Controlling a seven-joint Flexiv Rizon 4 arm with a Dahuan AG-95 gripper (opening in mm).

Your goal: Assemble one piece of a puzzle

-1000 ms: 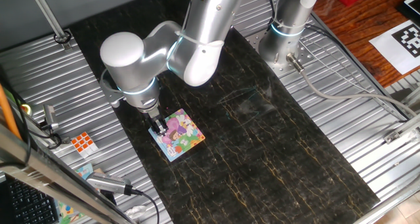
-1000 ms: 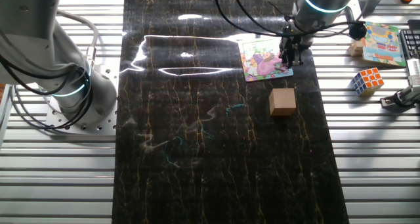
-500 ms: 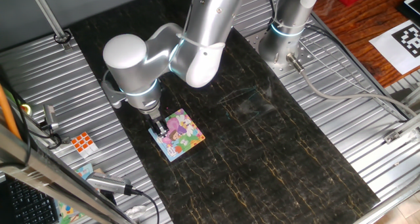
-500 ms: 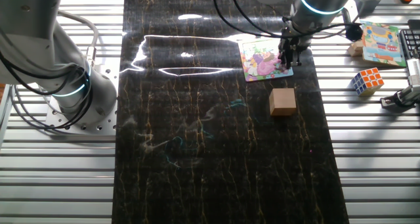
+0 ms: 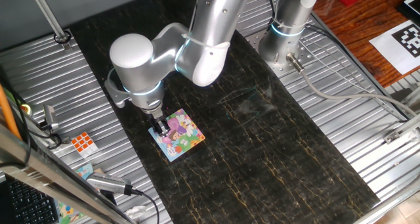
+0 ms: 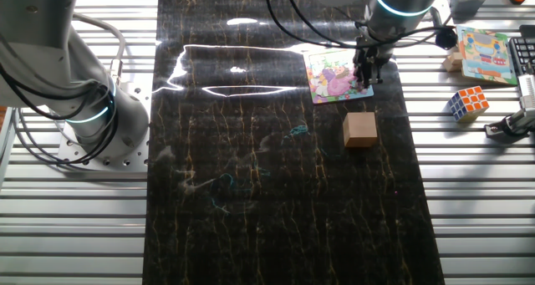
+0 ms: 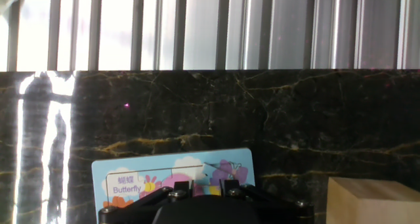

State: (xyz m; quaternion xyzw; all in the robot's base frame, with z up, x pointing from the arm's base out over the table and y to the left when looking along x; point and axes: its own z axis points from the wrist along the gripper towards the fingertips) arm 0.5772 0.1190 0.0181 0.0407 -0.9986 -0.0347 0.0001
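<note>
The arm (image 5: 197,40) is positioned over the mat (image 6: 284,168). The puzzle (image 5: 177,134) lies flat near the wooden block (image 6: 360,129). The gripper (image 6: 364,74) is lowered onto the puzzle's edge; it is nearly closed. The piece is not visible, so seating is judged underway, unconfirmed.

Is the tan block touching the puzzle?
Apart. The other fixed view shows a strip of dark table between the block and the puzzle.
</note>
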